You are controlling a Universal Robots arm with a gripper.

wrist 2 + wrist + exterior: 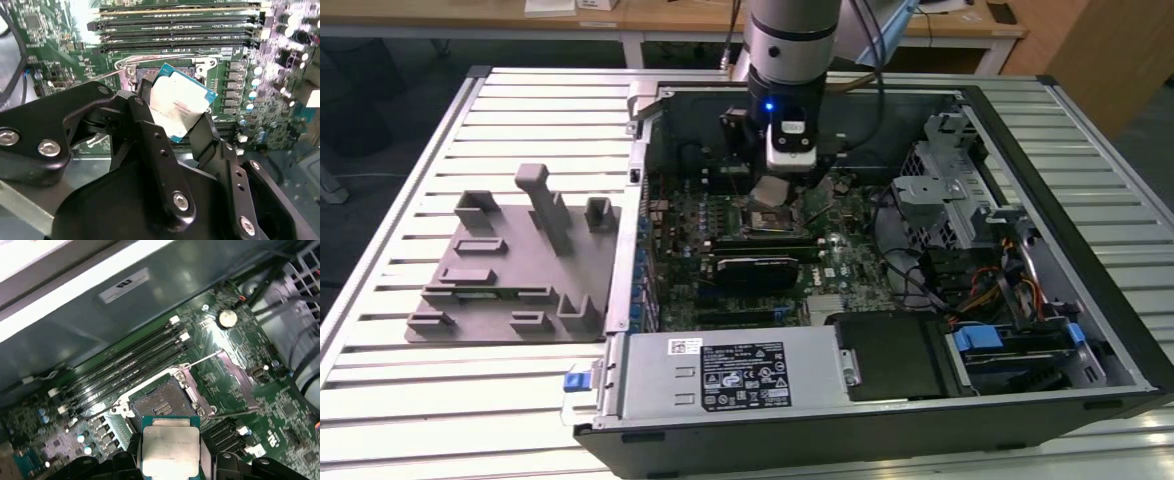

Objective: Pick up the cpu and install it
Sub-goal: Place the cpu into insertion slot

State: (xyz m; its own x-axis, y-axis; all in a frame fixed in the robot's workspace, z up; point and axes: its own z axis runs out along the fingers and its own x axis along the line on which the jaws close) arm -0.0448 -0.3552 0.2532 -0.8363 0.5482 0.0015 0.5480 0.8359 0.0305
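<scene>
The cpu (181, 106), a small silver-grey square with a thin teal rim, is clamped edge to edge between my two black fingers (150, 127). My gripper (175, 106) is shut on it and holds it tilted, a little above the motherboard. In the first wrist view the cpu (170, 451) hangs just short of the open black socket (161, 403), whose metal frame (235, 377) and lever are swung up. In the exterior view the gripper (774, 188) stands over the socket (769, 216) inside the open computer case.
Black memory slots (125, 367) run beside the socket. The case holds a power supply (734, 375) at its near side, and a drive cage (954, 190) and loose cables (987, 290) on the exterior view's right. A grey tray (520, 270) sits on the slatted table (400, 400) at that view's left.
</scene>
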